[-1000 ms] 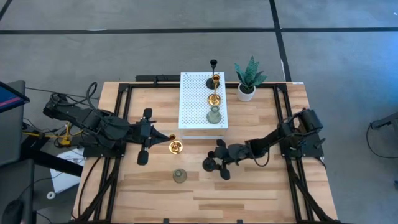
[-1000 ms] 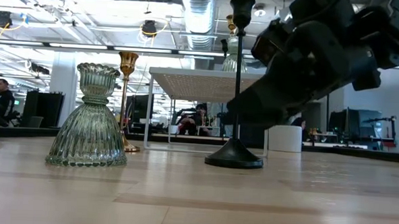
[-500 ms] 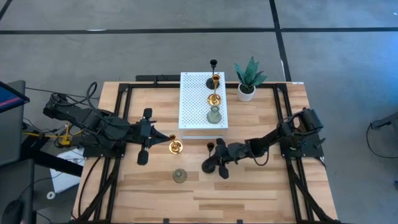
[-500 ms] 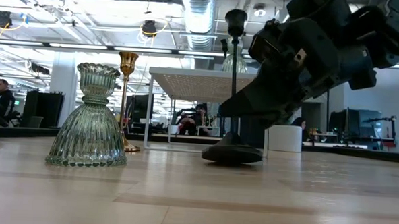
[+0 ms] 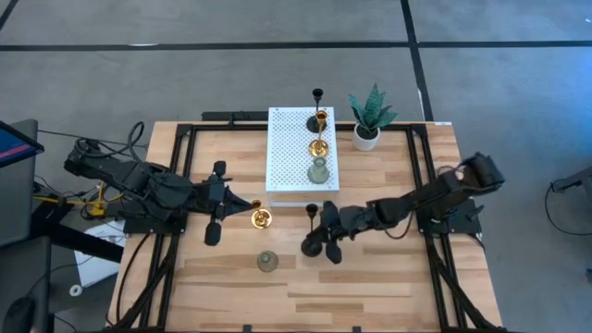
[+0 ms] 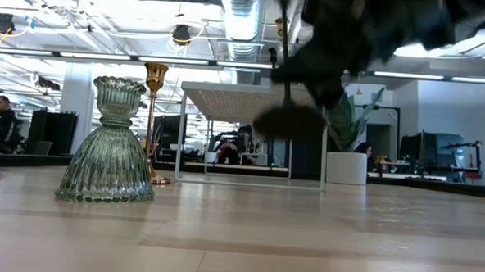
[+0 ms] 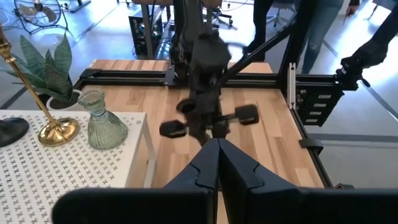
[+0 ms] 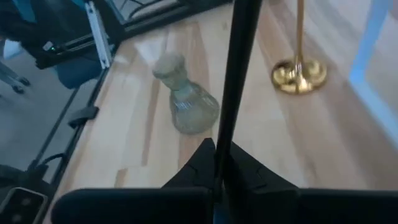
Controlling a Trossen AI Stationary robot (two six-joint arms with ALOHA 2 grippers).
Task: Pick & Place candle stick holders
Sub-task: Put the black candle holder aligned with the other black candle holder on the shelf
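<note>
My right gripper (image 5: 316, 237) is shut on a slim black candle stick holder (image 5: 312, 211) and holds it above the table's middle. A gold holder (image 5: 262, 218) and a squat grey-green holder (image 5: 267, 262) stand on their round bases on the table. My left gripper (image 5: 248, 205) is shut and holds nothing, its tips just left of the gold holder. On the white perforated platform (image 5: 287, 157) stand a black holder (image 5: 317, 94), a gold holder (image 5: 317, 146) and a grey-green holder (image 5: 318, 171). My right gripper pinches the black holder's thin stem (image 8: 225, 124) between its two fingers. The fingers come in nearly level from the table's right and lie across the stem. The holder stays roughly upright, its round base (image 6: 291, 122) lifted clear of the table.
A green plant in a white pot (image 5: 367, 136) stands at the platform's right. The platform is raised on legs at the table's far middle. Black frame rails (image 5: 176, 185) run along both table sides. Bare wood lies along the near edge.
My right gripper has shut on the black holder's stem. The base first tipped on the table. Gripper and holder have then risen, so the base now hangs clear above the wood.
</note>
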